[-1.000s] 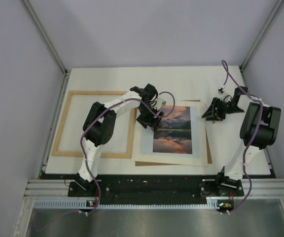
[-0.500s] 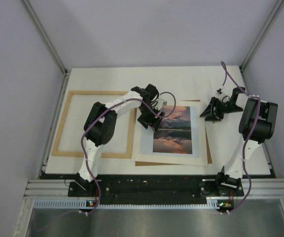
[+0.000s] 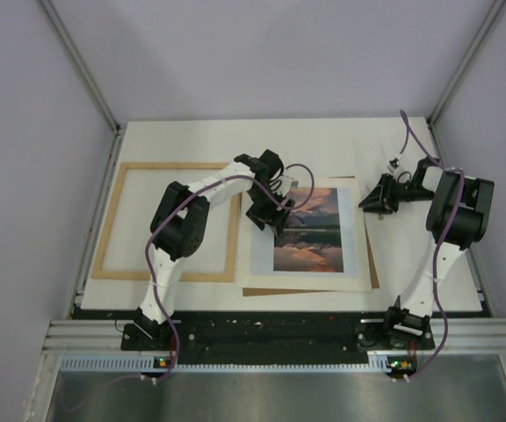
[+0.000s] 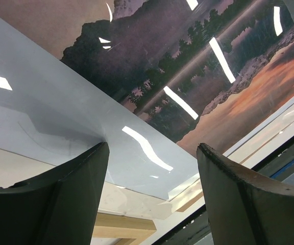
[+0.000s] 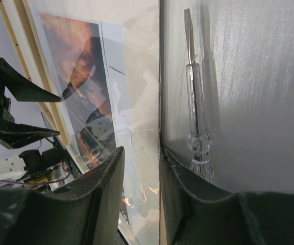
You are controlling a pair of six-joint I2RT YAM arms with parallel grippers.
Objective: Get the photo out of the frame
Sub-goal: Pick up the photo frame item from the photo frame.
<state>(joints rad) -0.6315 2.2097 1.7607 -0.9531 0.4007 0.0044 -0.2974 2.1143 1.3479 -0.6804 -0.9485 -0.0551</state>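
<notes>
Tabletop (image 3: 393, 141) bears the photo (image 3: 310, 230), left fingers (image 4: 60, 204) open over its edge, right fingers' (image 5: 101, 194) state unclear

No legible text, label, brand, number or sign appears in any view. The photo (image 3: 310, 237) carries only a printed sunset landscape with no caption, and the frame (image 3: 110, 220) shows bare, unmarked wood.

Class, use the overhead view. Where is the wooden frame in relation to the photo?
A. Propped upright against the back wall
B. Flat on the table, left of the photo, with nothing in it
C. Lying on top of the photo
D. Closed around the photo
B: the frame lies flat with bare table showing through its opening, and the photo lies to its right.
</notes>
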